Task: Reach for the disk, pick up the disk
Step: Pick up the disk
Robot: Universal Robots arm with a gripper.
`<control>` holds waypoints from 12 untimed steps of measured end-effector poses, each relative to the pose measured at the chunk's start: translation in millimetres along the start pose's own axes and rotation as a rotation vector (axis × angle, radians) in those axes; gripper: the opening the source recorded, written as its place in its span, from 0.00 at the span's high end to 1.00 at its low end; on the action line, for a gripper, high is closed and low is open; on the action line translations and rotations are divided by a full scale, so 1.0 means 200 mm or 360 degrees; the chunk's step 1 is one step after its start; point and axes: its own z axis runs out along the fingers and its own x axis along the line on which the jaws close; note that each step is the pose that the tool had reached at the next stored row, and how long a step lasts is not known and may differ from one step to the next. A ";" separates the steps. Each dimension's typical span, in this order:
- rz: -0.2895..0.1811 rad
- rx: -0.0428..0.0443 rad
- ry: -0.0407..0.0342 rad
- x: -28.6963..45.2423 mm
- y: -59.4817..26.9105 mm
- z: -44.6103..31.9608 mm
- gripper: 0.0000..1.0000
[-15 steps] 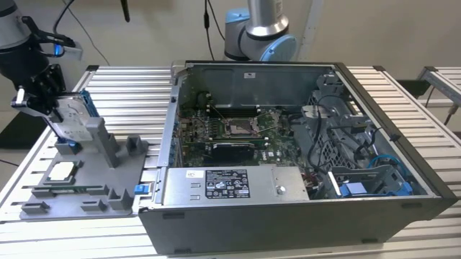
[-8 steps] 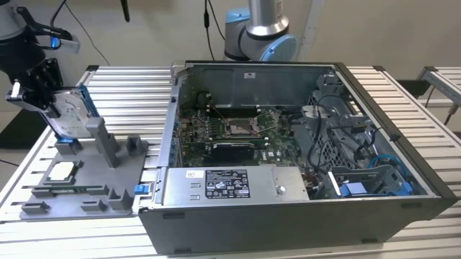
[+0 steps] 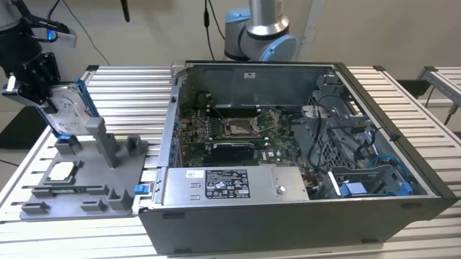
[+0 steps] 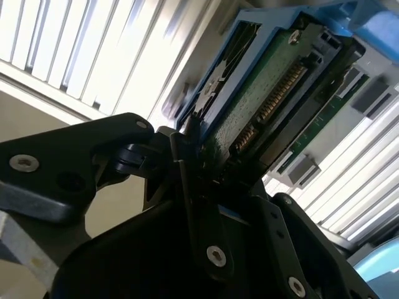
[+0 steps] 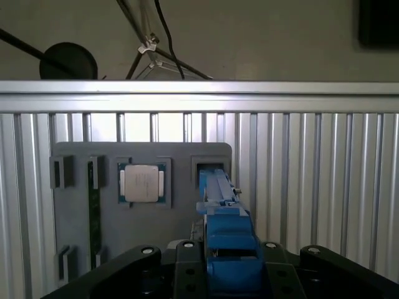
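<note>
My claw is clamped on the disk, which stands on edge, tilted, over the grey tray at the bench's end on the exterior view's left. I judge it stiff, dense and shock-sensitive, best gripped by its blue rails, never the circuit board.

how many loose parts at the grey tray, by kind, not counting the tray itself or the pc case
disk: 1
square silver chip: 1
green board strip: 1
total: 3
</note>
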 end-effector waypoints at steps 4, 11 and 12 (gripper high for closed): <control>0.0000 0.0000 0.0000 -0.002 0.000 -0.032 1.00; -0.0001 0.0000 0.0000 -0.005 -0.001 -0.089 1.00; -0.0001 0.0000 0.0000 -0.006 -0.001 -0.098 1.00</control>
